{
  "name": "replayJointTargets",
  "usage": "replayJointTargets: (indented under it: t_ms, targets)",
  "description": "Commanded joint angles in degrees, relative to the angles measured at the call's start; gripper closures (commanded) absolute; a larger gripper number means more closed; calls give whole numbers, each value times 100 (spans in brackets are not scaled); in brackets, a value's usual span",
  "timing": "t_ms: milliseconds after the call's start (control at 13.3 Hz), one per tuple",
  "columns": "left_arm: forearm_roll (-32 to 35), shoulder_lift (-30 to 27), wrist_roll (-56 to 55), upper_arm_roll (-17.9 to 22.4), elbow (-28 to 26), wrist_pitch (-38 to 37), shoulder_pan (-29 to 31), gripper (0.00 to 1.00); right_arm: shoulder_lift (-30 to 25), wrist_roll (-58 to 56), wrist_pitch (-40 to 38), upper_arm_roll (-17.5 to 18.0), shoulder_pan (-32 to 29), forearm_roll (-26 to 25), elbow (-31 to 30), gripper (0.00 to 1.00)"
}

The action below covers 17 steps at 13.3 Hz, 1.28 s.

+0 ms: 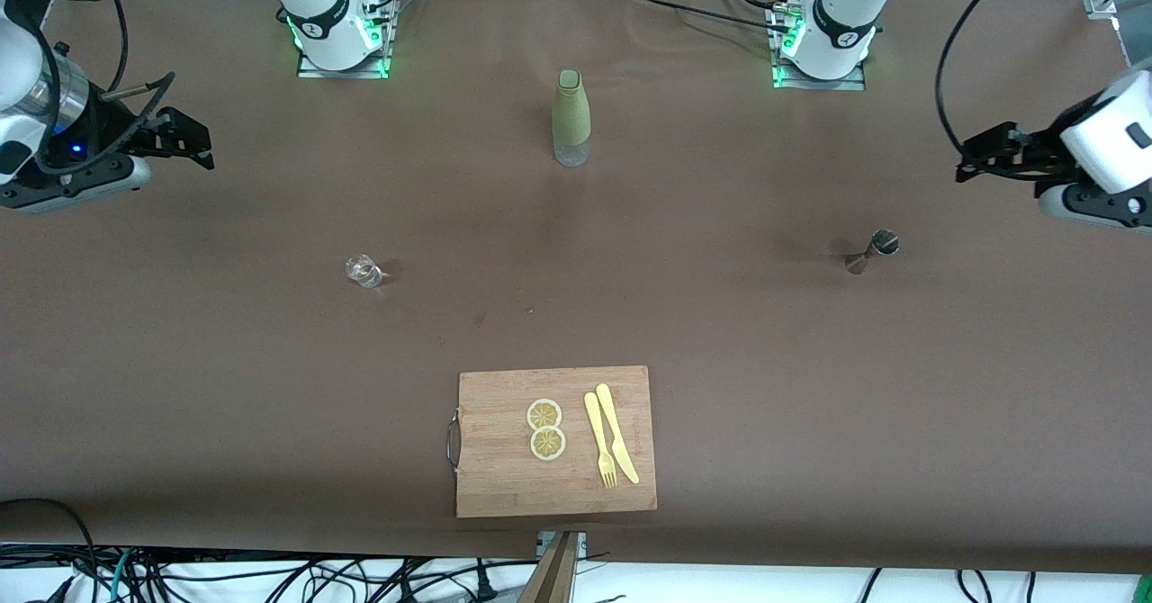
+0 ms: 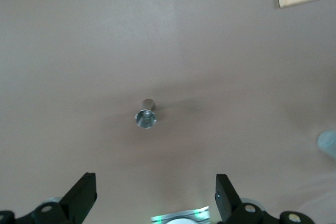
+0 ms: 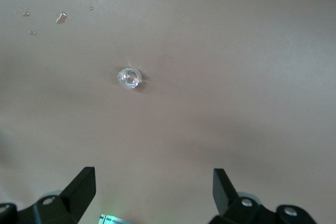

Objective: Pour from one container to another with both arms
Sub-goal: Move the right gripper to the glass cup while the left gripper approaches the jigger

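Wood cutting board [image 1: 504, 486] with two lemon slices [image 1: 545, 428], a yellow fork [image 1: 599, 439] and knife [image 1: 617, 432] lies nearest the camera. Farther up the brown cloth stand a small clear glass [image 1: 364, 270], likely light, slippery and breakable, and a small metal measuring cup [image 1: 873, 249], rigid and best pinched at its narrow waist. Farthest stands a green-sleeved bottle [image 1: 571, 117]; the right gripper [image 1: 196, 142] and left gripper [image 1: 970, 155] hover wide open and empty at the table ends.

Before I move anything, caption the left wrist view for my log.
Open left gripper hovers above the brown table, a steel jigger standing untouched below it.
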Motion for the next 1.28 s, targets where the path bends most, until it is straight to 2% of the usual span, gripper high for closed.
replayJointTargets:
  t_ms: [0,75,301,452,602,753,903,1054,1204]
  targets:
    - [-421,24,1352,503,-294,-54,43,0,266,0,175,33,33,-27,153,1]
    - [-615,32,1852,696,-452,-36,34,0,293,0,184,16,15,34,153,1]
    - [-713,147,3023,952,-900,-19,61,0,328,-412,105,-11,-11,166,144,1]
    - [-722,182,3865,1119,-1007,-19,69,0,486,-457,114,7,15,367,144,1]
    - [-853,444,4840,1426,-1051,-19,61,0,592,-824,79,33,33,465,92,1]
    - [-1256,708,6017,1856,-1139,-19,69,0,461,-1979,-26,156,42,552,-49,1]
    - [-1861,806,6906,2191,-1436,-19,209,0,434,-2975,87,148,-124,990,-216,1]
    - [-2390,911,7619,2324,-1788,-19,359,0,434,-4168,306,148,-449,1622,-452,1]
    - [-2846,1244,8418,2324,-1894,-19,517,0,486,-5224,342,148,-704,1905,-533,1]
